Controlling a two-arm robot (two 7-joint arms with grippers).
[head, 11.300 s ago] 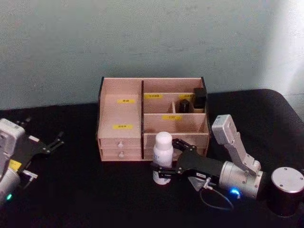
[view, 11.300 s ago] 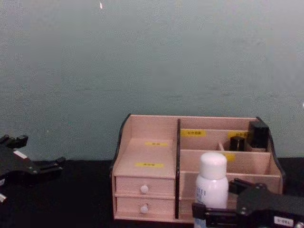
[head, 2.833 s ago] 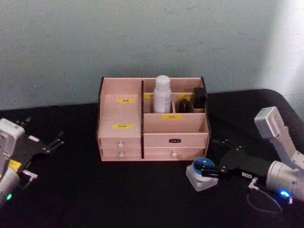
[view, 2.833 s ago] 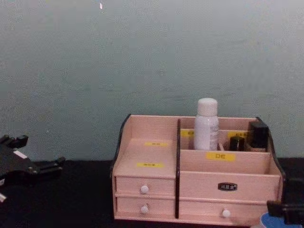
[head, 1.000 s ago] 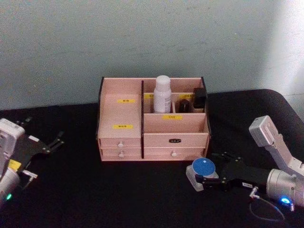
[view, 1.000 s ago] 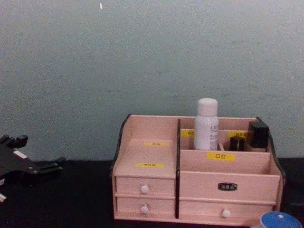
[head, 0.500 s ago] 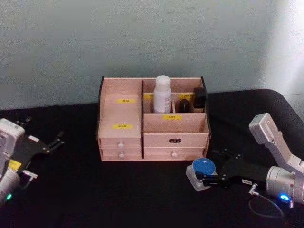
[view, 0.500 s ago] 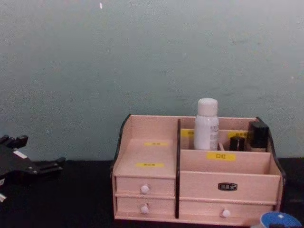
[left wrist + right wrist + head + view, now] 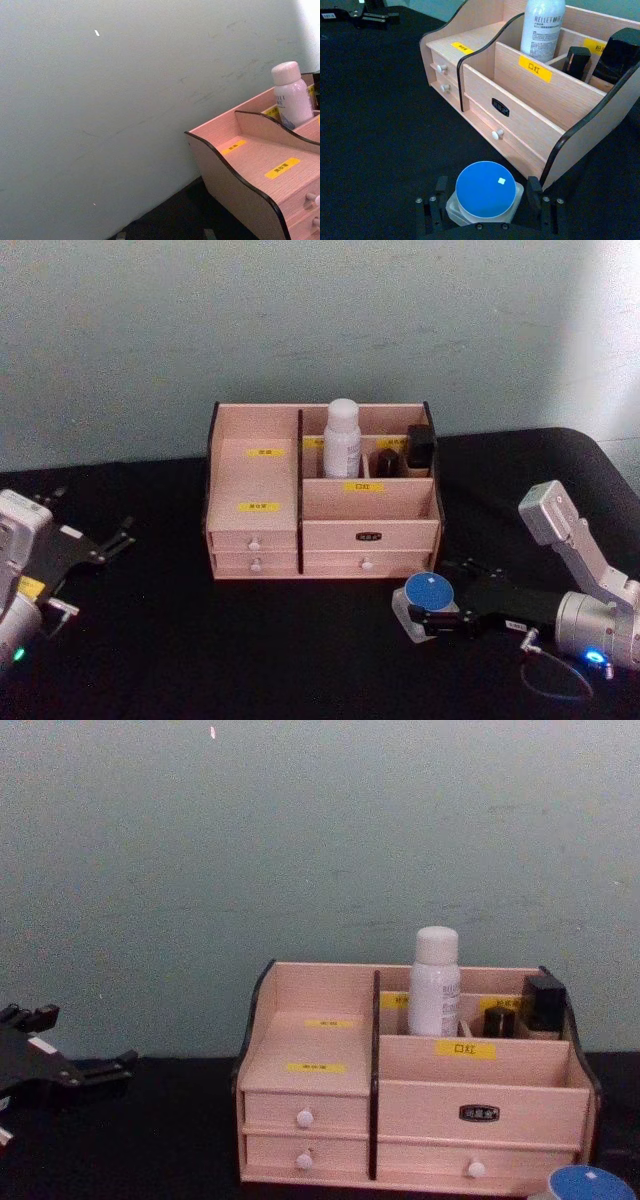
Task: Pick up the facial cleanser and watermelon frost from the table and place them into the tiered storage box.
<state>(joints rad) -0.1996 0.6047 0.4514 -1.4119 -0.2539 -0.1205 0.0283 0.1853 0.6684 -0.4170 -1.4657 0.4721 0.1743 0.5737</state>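
Straddling the round blue-lidded watermelon frost jar [image 9: 427,591], five o'clock of the pale pinkish wooden tiered storage box [image 9: 370,521], your right gripper [image 9: 487,191] is spread, holding nothing. Squeeze off-centre and the jar could skid away. Left gripper [image 9: 88,545] parked, eight o'clock.

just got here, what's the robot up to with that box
The right gripper sits around the blue-lidded watermelon frost jar, which rests on the table by the tiered storage box's right front corner. The white facial cleanser bottle already stands upright in a back compartment. The left gripper is parked at the far left.
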